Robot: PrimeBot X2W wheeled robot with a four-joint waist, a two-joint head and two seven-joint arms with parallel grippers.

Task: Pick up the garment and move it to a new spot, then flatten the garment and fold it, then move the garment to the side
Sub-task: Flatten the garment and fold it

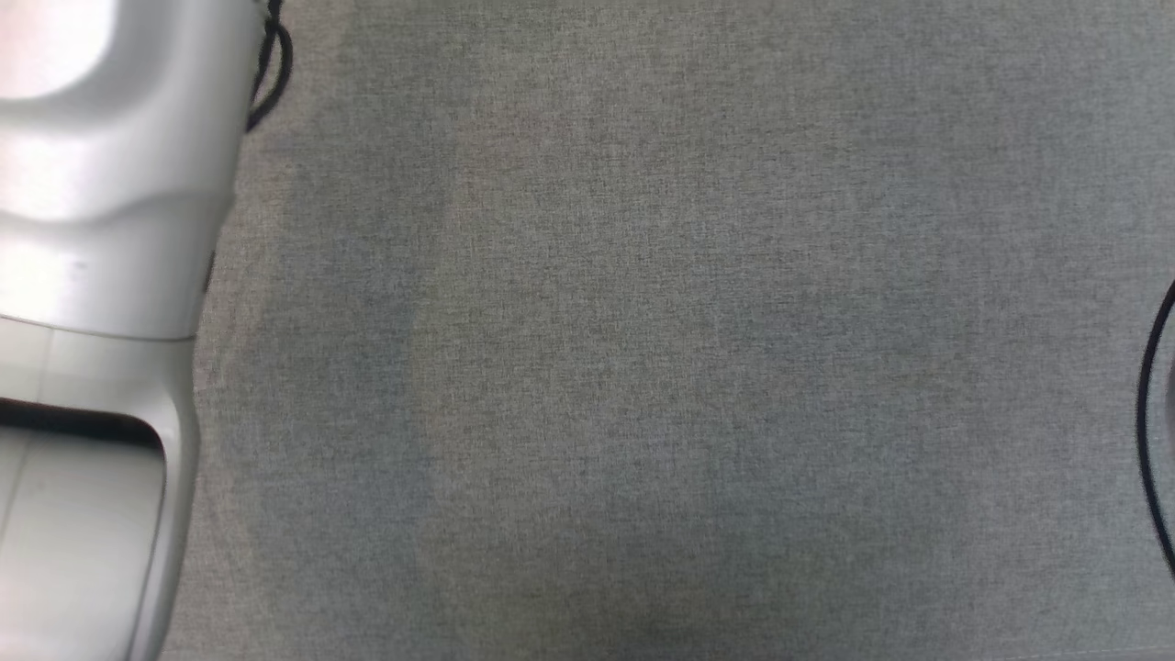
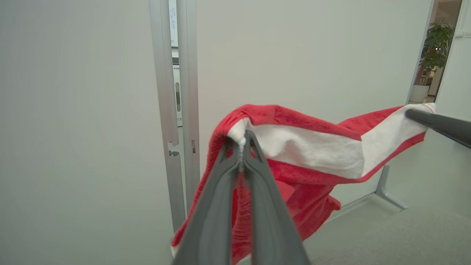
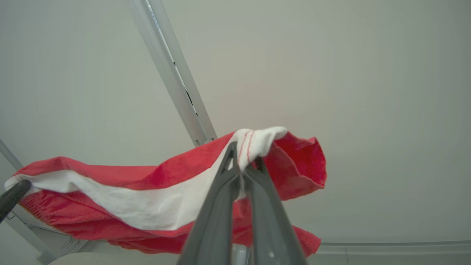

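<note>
A: Both pinch the garment (image 2: 312,151) shut: left gripper (image 2: 241,141), right gripper (image 3: 244,158), one top corner each.
B: We see it slung before the metal post (image 2: 180,92). Soft, light, saggy; corners suit us.

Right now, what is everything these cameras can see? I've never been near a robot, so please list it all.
garment: one, red with a broad white band, in the air, stretched between the two grippers
work surface: one, grey woven cloth, below the head camera
metal post: one, silver, upright behind the garment
potted plant: one, green in a white pot, far off at the left wrist view's upper right
cables: two, black, at the head view's upper left and right edge
forearm: one, pale silver, at the head view's left
left gripper: one, dark grey, shut on one end of the white band
right gripper: one, dark grey, shut on the other end
</note>
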